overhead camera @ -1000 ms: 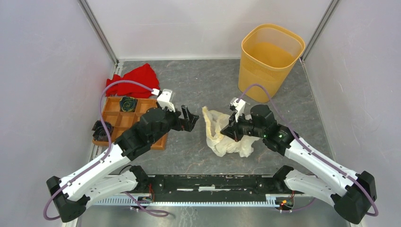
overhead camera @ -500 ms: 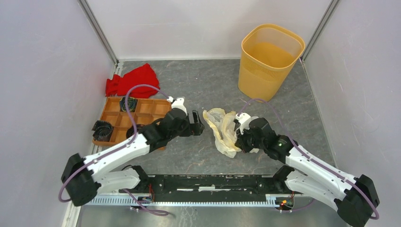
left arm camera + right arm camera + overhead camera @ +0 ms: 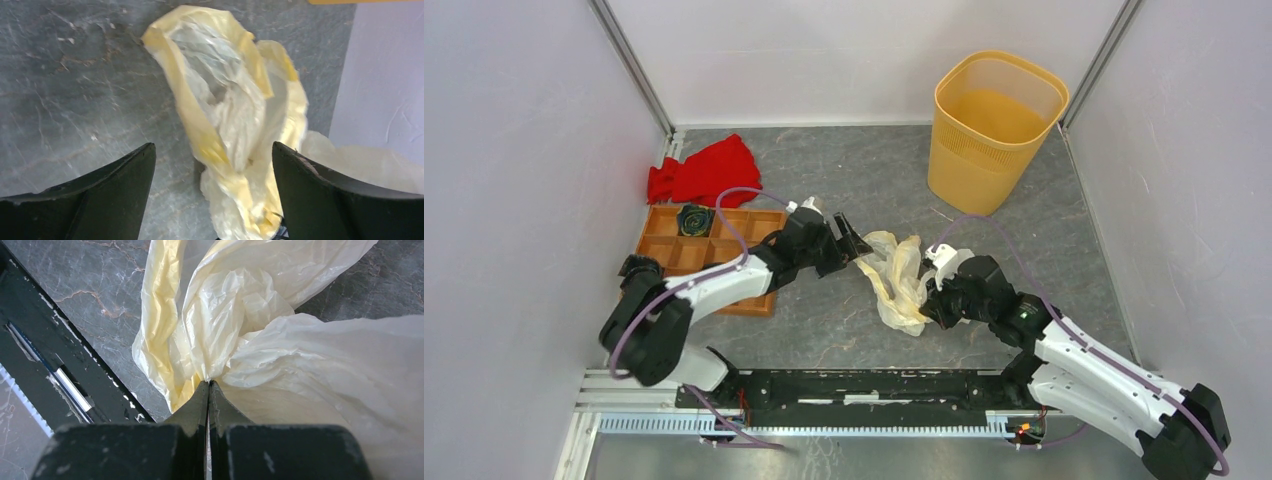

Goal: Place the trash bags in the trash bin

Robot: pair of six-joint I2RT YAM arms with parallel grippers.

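While the right gripper (image 3: 208,388) clamps the trash bag (image 3: 898,280) at the centre of the tabletop (image 3: 844,180), the left gripper (image 3: 210,150) stands spread at its mouth
Best to close the left on one rim layer only, then spread; the trash bin (image 3: 994,130) waits at the far right corner

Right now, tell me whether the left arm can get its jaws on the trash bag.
Probably yes. The left jaws stand open with the trash bag just ahead and nothing in the way. The right jaws are shut on it.
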